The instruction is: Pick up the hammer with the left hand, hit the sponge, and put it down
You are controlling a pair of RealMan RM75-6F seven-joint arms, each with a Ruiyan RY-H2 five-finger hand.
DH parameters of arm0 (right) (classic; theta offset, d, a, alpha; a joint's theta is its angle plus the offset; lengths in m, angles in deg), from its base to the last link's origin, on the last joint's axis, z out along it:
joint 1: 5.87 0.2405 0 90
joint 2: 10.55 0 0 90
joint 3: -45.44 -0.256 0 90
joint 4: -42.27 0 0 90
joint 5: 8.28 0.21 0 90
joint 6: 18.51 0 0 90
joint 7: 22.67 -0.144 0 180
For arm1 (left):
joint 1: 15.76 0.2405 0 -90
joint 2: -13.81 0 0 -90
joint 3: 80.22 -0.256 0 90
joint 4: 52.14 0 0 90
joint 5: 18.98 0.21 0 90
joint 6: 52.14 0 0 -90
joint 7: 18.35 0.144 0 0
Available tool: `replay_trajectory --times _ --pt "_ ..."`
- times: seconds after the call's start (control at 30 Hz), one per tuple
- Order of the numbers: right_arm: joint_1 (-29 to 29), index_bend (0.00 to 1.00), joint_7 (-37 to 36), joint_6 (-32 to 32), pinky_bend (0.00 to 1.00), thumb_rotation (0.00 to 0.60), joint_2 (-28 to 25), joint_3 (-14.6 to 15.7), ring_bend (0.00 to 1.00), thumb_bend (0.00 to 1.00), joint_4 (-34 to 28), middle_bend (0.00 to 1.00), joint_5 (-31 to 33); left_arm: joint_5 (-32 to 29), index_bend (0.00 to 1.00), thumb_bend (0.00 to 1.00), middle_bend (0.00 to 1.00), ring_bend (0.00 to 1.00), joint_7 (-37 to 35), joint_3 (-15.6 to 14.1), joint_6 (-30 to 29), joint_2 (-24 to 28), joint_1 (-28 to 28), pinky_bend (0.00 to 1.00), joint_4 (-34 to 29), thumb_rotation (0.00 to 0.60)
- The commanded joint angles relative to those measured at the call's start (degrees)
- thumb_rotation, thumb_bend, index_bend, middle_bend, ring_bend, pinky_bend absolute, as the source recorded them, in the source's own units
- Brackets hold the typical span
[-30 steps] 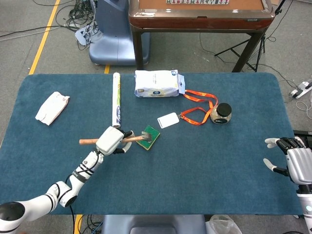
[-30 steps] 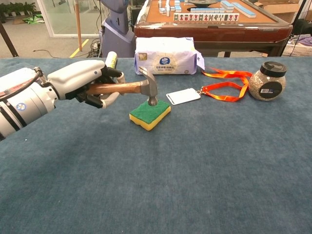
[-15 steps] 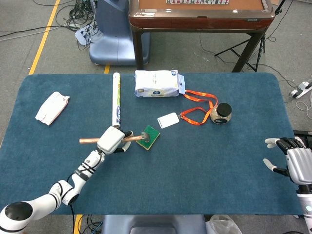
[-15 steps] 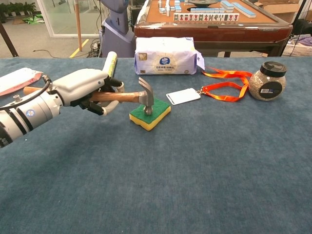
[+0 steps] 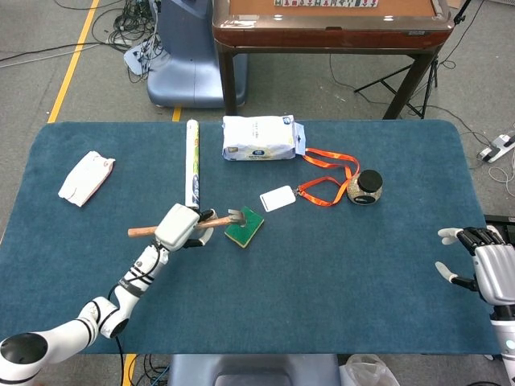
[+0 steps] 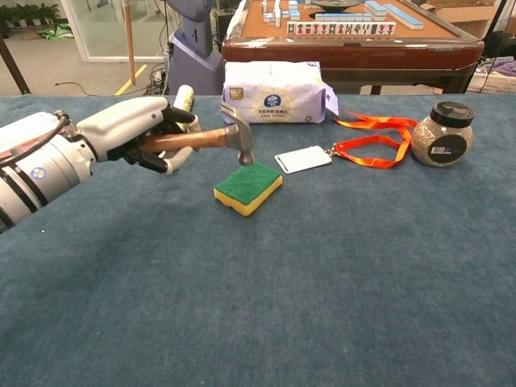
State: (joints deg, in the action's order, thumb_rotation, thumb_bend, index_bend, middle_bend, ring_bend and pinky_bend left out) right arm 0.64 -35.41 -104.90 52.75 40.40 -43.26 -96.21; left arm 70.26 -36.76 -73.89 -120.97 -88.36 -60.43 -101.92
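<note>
At the far left of the dark blue felt-covered table (image 5: pixel 322 265) lies a crumpled white plastic packet with red marks (image 5: pixel 86 177), well apart from everything else. Next comes the white left hand (image 6: pixel 133 133), its fingers wrapped around the handle of the wooden-handled steel claw hammer (image 6: pixel 211 139). In the head view the same hand (image 5: pixel 179 226) grips the hammer (image 5: pixel 216 222) near the middle of the handle, the wooden butt end sticking out to the left. The handle lies roughly level, and the steel head hangs just above the far left edge of the green-topped, yellow-bottomed sponge (image 6: pixel 248 187); in the chest view a small gap shows between the head's striking face and the sponge's green top. The sponge (image 5: pixel 245 227) rests flat on the table.

Behind the left hand lies a long white rolled tube with green print (image 5: pixel 191 163), pointing away from the robot. Further right, at the back of the table, lies a white and blue pack of tissues (image 6: pixel 274 92). Just right of the sponge lies a white card badge (image 6: pixel 303 159) on an orange lanyard (image 6: pixel 372 143), whose loops run to a round glass jar with a black lid (image 6: pixel 442 133).

At the far right edge, the right hand (image 5: pixel 476 261) hovers with fingers spread, holding nothing.
</note>
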Motion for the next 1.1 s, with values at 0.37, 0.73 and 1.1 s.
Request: replay_trajectory --times 0.37,0.73,1.1 --pt "0.06 0.37 0.42 0.23 0.3 0.6 0.0 0.06 0.31 0.17 -0.18 0.45 0.03 -0.19 0.84 0.49 0.94 0.71 2.4 -1.55 1.49 -0.88 0.76 0.74 1.07 0.6" --pt "-0.03 0.37 0.02 0.18 0.3 0.6 -0.03 -0.13 0.31 0.17 0.0 0.45 0.39 0.8 0.84 0.49 0.94 0.71 1.71 -2.69 2.01 -3.92 0.2 0.74 6.29 0.6" --pt "-0.03 0.37 0.12 0.17 0.3 0.6 -0.06 -0.03 0.31 0.17 -0.13 0.45 0.15 -1.19 0.84 0.49 0.94 0.71 -0.46 -0.98 -0.55 0.89 2.34 0.74 3.05 0.6"
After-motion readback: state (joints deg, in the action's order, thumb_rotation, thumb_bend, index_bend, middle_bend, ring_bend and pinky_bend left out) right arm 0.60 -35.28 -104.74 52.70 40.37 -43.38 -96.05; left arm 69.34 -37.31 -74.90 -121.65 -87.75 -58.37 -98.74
